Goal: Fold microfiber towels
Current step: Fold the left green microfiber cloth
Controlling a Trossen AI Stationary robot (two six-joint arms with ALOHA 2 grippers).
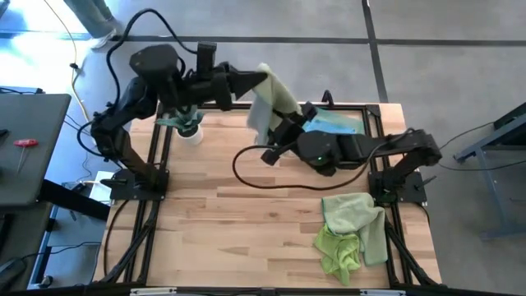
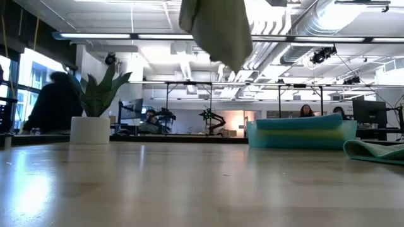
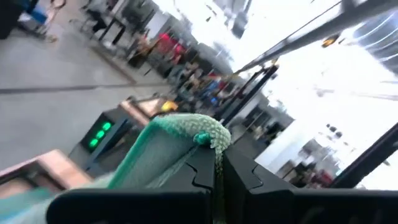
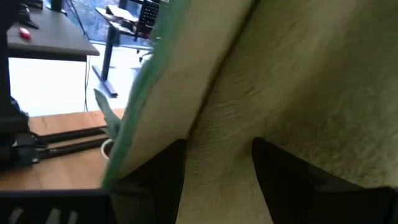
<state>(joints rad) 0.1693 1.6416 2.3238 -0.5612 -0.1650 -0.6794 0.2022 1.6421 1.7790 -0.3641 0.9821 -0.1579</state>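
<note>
I've got the left gripper [image 1: 261, 80] clamped on one corner of the towel [image 1: 269, 100], held high so it hangs clear of the table [image 1: 246, 238] and drapes in folds. Right gripper [image 1: 283, 131] sits spread around the hanging cloth, not pinching yet, lined up to catch a lower edge. Folded stack [image 1: 335, 123] waits behind; unfolded pile [image 1: 352, 230] up front.

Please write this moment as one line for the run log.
left claw: shut on pale green towel, lifted | right claw: open around hanging towel | folded blue towels: table rear
</note>
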